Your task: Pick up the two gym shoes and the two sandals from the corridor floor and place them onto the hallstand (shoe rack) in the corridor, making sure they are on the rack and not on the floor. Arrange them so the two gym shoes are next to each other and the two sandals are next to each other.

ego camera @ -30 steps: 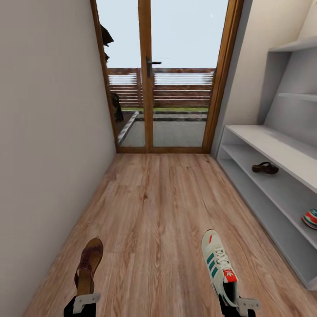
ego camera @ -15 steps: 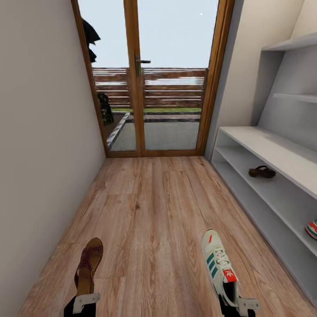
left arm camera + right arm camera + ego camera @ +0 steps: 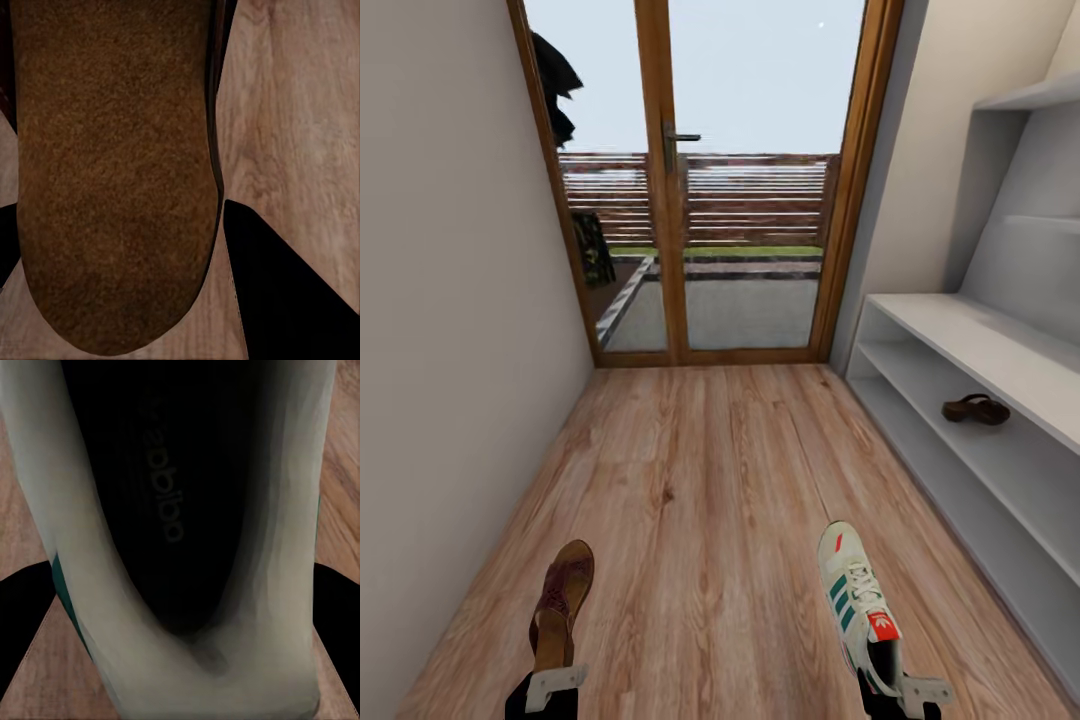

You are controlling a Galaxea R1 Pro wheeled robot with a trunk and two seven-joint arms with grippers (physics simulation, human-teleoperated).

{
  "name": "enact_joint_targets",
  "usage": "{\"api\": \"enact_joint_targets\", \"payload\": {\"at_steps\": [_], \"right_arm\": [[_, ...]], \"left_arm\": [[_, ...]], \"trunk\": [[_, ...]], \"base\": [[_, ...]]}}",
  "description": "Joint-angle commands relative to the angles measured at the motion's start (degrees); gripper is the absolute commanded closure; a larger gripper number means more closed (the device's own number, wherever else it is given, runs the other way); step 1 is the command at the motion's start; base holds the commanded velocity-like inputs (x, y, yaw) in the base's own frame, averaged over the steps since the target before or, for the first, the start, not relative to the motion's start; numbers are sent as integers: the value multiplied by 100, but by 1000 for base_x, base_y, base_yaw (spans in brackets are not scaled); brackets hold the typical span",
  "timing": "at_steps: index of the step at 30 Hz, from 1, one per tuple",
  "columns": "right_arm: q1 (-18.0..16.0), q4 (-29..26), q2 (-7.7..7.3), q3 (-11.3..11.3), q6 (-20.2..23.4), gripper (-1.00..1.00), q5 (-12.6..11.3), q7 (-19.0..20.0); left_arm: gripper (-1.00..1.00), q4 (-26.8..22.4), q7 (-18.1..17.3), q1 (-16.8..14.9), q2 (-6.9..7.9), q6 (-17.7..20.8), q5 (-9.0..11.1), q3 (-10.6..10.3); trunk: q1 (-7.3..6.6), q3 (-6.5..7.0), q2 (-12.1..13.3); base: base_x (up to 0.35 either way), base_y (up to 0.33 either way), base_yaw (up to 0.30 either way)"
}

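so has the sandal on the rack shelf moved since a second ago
No. The sandal lies on the same shelf of the shoe rack, equally far from the rack's end wall by the door; the whole view shifted, so the camera moved.

A brown sandal (image 3: 561, 603) and white gym shoe (image 3: 858, 603) point forward above the floor; another sandal (image 3: 976, 409) lies on the hallstand (image 3: 960, 345).

Hallstand (image 3: 1000, 350) along corridor's right side; one sandal (image 3: 976, 409) on its middle shelf.
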Motion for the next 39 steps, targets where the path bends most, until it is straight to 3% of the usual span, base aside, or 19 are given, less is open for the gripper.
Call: {"api": "enact_joint_targets", "payload": {"at_steps": [1,39], "right_arm": [[-4,3,3,-49,-19,100,43,39],[-4,7,10,-45,-19,100,43,39]], "left_arm": [[100,1,23,-3,6,-16,40,-36],[100,5,23,-3,6,-16,41,-32]], "trunk": [[2,-5,-2],[2,-5,-2]], "base": [[338,0,0],[338,14,0]]}}
